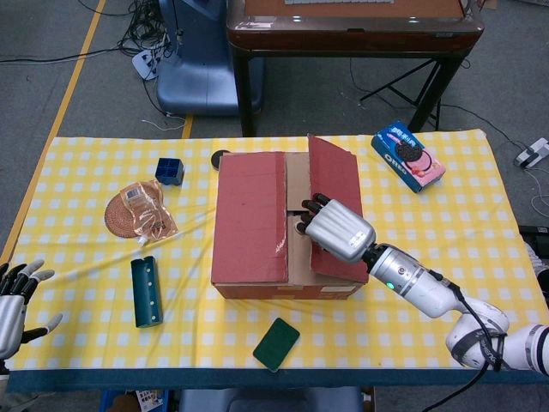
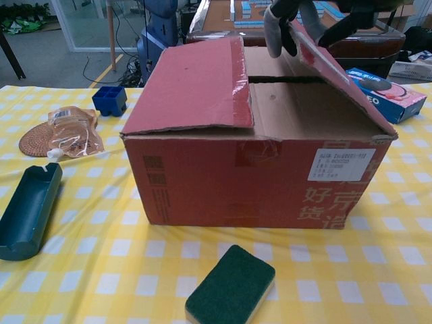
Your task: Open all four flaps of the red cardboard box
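The red cardboard box (image 1: 249,257) (image 2: 256,182) stands mid-table. Its left top flap (image 1: 250,215) (image 2: 192,84) lies nearly flat. The right top flap (image 1: 334,184) (image 2: 337,74) is tilted up, hinged on the box's right edge. My right hand (image 1: 336,230) (image 2: 291,19) grips the flap's free edge, fingers hooked under it and thumb on the outer face. Below the gap, the plain brown inner flaps (image 1: 296,232) (image 2: 297,108) lie closed. My left hand (image 1: 13,305) hovers off the table's front left corner, fingers spread, holding nothing.
An Oreo box (image 1: 407,154) (image 2: 385,91) lies back right. A green sponge (image 1: 276,343) (image 2: 231,287) sits in front of the box. To the left are a teal holder (image 1: 146,292) (image 2: 27,209), a pouch on a woven coaster (image 1: 141,209) (image 2: 67,131) and a small blue box (image 1: 169,171) (image 2: 109,99).
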`<state>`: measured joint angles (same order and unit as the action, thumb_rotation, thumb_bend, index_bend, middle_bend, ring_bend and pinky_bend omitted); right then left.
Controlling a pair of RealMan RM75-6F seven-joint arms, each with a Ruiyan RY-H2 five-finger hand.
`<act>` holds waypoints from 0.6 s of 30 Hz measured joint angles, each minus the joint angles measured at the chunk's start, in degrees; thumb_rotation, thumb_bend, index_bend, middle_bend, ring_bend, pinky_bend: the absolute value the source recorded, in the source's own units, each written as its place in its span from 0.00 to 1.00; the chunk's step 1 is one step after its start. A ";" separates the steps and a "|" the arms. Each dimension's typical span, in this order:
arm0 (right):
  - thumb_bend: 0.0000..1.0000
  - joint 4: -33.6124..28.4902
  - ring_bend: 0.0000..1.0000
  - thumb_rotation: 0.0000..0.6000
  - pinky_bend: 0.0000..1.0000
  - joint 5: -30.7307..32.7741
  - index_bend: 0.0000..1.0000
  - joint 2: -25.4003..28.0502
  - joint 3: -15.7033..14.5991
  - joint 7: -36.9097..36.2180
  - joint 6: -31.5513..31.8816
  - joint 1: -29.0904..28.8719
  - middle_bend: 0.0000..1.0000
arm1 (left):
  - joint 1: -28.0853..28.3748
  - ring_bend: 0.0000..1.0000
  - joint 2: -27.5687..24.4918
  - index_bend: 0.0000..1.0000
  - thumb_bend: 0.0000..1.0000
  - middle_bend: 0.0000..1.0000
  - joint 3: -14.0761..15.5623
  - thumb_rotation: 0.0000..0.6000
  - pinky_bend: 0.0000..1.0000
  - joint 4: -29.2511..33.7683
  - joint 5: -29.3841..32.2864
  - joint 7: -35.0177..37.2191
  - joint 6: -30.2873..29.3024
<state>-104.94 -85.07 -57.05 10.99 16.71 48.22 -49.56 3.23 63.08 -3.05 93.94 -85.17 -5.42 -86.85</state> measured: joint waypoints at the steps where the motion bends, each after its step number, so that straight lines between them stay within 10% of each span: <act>1: 1.00 -0.62 0.23 1.00 0.24 0.03 0.42 0.87 -0.03 0.28 0.64 0.49 0.50 | 0.06 0.12 -0.01 0.32 0.14 0.16 -0.01 1.00 0.00 0.02 -0.08 0.00 0.01; 18: 1.00 -6.73 0.24 1.00 0.23 -0.50 0.42 11.15 -0.04 1.65 10.17 8.24 0.50 | -0.03 0.12 -0.56 0.32 0.14 0.16 -0.03 1.00 0.00 0.96 -0.16 -0.96 -0.66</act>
<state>-111.67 -85.57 -45.90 10.96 18.36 58.39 -41.32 3.20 62.52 -3.08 94.91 -85.33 -6.39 -87.50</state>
